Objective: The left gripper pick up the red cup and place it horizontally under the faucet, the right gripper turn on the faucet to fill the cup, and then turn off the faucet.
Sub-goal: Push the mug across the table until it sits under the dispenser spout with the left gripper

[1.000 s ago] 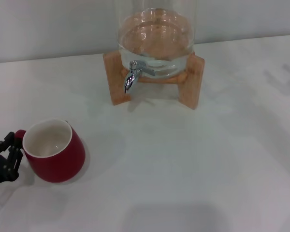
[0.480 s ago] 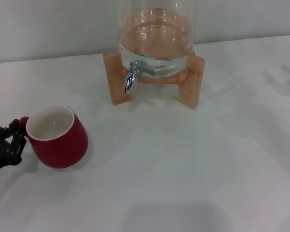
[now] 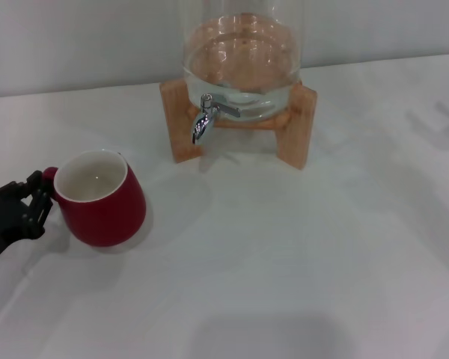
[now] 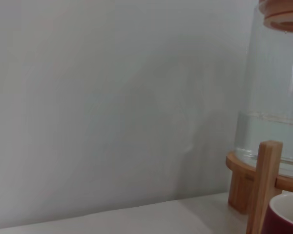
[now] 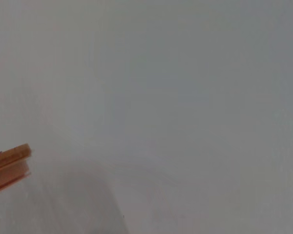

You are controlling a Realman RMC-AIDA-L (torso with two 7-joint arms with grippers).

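Note:
The red cup (image 3: 105, 209) stands upright at the left of the white table, off-white inside and with nothing in it. Its handle points left, and my left gripper (image 3: 39, 198) is shut on that handle at the picture's left edge. The cup's rim (image 4: 288, 214) also shows in a corner of the left wrist view. The chrome faucet (image 3: 204, 120) sticks out of the glass jar (image 3: 239, 60) at the back centre, farther back and to the right of the cup. My right gripper does not show; only a dark sliver sits at the head view's right edge.
The jar holds water and rests on a wooden stand (image 3: 295, 127), whose legs flank the faucet. The stand (image 4: 263, 185) shows in the left wrist view too. A wall runs behind the table. A wooden edge (image 5: 10, 163) shows in the right wrist view.
My left gripper has carried the cup to the right and toward the back, closer to the faucet. The jar and faucet have stayed put.

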